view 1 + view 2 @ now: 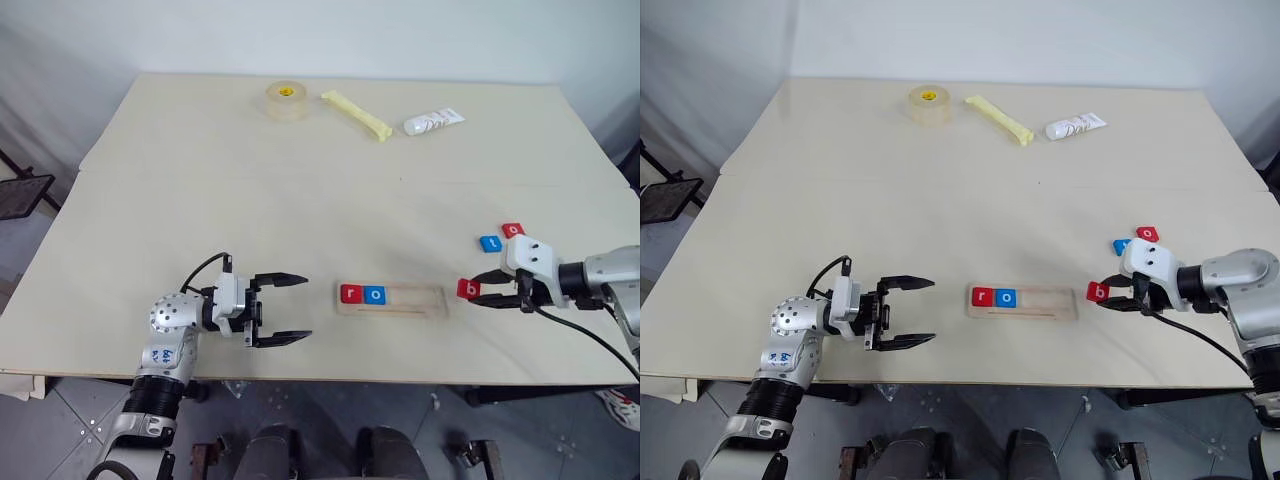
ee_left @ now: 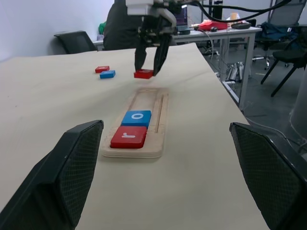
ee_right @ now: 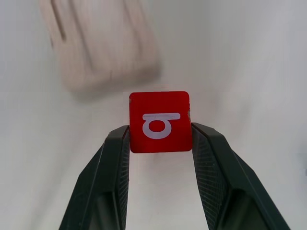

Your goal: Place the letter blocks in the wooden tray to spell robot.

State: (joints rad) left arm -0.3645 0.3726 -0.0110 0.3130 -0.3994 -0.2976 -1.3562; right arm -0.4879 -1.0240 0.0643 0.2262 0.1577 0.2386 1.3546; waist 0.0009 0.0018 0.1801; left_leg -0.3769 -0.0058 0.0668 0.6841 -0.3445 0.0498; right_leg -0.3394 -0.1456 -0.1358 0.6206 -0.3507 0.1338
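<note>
Wooden tray (image 1: 391, 300): long pale strip, rounded ends, lying flat lower centre of head view, long axis left-right.
Red r tile (image 1: 350, 293) and blue o tile (image 1: 374, 294) seated flat at tray's left end, touching; rest of groove bare.
Red b tile (image 1: 468, 289) just right of tray, pinched between black fingers, letter up.
Blue tile (image 1: 490, 243) and red tile (image 1: 513, 230) flat on table, right of frame, near each other.

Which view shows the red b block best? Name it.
The right wrist view: the red b block sits centred, clamped between the right pincer fingers, its white letter plainly readable. Both eye views show it small at the pincer's tip, right of the wooden tray. The left wrist view shows it distant, beyond the tray.
</note>
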